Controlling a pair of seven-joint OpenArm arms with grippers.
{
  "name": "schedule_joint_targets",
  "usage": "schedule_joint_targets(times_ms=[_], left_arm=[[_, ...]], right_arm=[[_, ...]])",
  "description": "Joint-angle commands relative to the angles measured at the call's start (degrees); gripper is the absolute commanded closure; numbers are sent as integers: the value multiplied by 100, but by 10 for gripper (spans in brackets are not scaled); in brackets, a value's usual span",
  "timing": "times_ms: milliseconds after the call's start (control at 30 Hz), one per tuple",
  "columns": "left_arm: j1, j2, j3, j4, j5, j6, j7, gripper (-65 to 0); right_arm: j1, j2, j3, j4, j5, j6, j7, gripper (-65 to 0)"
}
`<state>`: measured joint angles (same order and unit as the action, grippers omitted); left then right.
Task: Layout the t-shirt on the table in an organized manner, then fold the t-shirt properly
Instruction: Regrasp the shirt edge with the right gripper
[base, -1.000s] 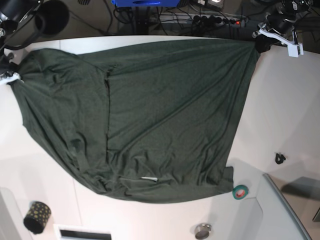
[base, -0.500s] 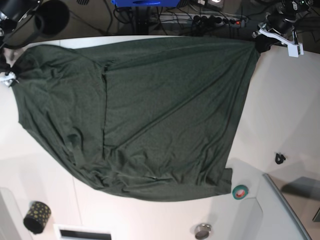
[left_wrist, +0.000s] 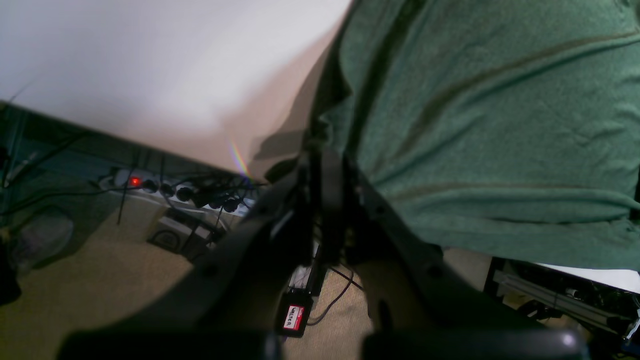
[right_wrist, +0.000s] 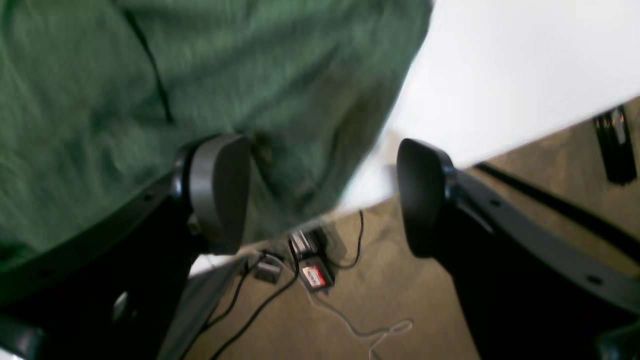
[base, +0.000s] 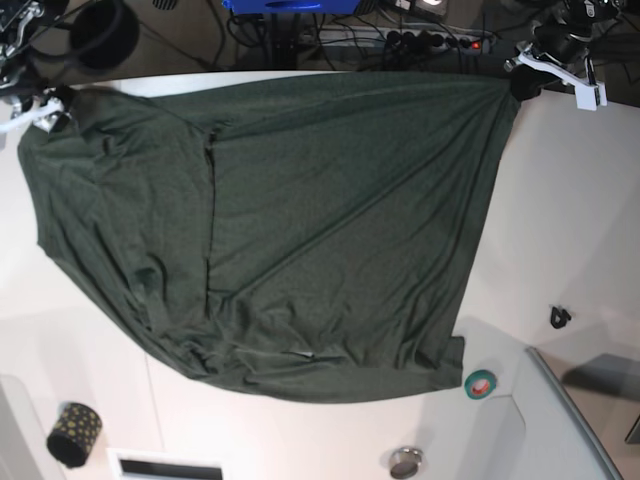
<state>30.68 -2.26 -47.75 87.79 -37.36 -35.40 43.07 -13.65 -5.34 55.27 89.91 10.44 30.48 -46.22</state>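
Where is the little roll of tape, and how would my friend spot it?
Find the big dark green t-shirt spread over the white table. Follow its near edge to the corner on the left arm's side; the roll of tape lies flat right beside that corner. It is a small green ring with a reddish middle, unlike the black speckled cylinder by the opposite corner.

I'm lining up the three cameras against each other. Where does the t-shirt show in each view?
Base: the t-shirt spreads across most of the table.
Left wrist: it fills the upper right, its corner pinched in the left gripper.
Right wrist: upper left, behind the open right gripper.
Shared landmark: the white tabletop edge.
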Motion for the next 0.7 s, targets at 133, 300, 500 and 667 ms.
schedule_joint_targets(times_ms=[133,300,500,667], left_arm=[[49,-68,-30,105,-83,-34,-74,0],[49,-68,-30,105,-83,-34,-74,0],[49,-68,-30,105,-83,-34,-74,0],[49,-68,-30,105,-83,-34,-74,0]], right_arm=[[-2,90,25,-72,42,-11,72,-419],[24,90,25,-239,42,-11,90,-417],[-2,99,-283,-239,51,-2,72,-261],[16,99,-283,-195,51,-2,-104,-18]])
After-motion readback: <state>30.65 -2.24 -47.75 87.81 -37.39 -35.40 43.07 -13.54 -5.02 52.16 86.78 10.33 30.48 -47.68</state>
